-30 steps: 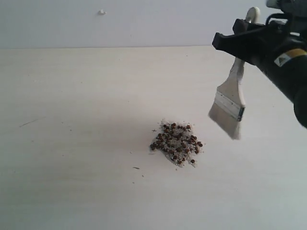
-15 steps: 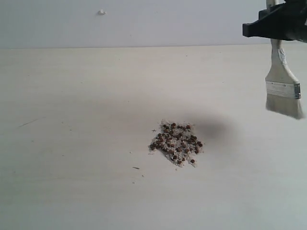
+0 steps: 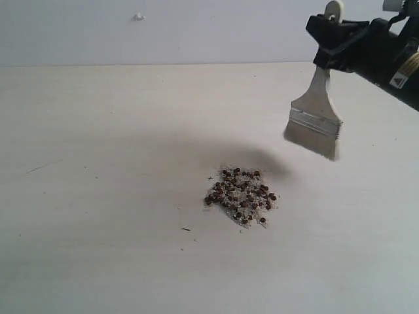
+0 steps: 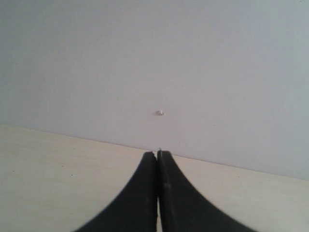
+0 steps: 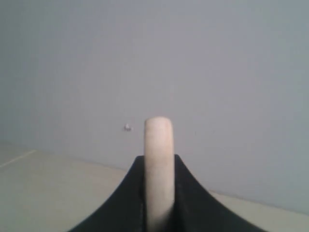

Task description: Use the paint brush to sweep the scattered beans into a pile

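Observation:
The beans lie in one small heap with whitish grains on the pale table, near its middle. The paint brush hangs in the air up and to the right of the heap, bristles down, well clear of the table. My right gripper is shut on its pale wooden handle, whose rounded end sticks up between the black fingers. In the left wrist view my left gripper is shut with nothing in it; the exterior view does not show it.
A grey wall rises behind the table and carries a small white mark. A few dark specks and a faint scratch lie on the tabletop left of the heap.
The brush swung out to the far right edge of the exterior view and has come back leftward toward the heap, staying raised. The heap has not moved.

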`<state>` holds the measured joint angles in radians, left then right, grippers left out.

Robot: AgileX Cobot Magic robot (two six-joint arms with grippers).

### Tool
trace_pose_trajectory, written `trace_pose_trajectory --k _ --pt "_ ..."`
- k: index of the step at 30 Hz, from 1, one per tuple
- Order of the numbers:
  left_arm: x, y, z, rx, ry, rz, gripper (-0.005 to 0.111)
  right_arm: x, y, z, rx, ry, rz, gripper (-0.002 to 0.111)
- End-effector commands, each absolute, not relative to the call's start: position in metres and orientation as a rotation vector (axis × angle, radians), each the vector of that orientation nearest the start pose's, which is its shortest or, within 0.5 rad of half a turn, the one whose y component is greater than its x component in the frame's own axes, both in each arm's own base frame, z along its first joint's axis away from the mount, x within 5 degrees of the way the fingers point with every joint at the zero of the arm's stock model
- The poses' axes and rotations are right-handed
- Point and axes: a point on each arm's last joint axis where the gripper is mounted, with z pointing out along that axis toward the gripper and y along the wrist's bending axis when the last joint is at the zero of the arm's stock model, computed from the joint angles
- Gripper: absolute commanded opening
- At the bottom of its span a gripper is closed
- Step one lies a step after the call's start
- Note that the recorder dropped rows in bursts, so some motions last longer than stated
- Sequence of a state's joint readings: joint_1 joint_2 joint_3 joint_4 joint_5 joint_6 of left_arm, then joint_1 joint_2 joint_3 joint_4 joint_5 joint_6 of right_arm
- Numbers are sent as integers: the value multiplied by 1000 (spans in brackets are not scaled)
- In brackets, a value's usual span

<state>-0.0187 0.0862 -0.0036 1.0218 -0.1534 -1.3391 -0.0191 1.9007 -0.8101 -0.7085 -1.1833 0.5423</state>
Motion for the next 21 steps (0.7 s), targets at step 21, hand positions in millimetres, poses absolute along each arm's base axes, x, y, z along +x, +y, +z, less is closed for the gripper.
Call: trace_pose_trajectory --k 21 --pt "62 -14 216 -116 1488 -385 0 386 64 139 -292 1703 1118 0"
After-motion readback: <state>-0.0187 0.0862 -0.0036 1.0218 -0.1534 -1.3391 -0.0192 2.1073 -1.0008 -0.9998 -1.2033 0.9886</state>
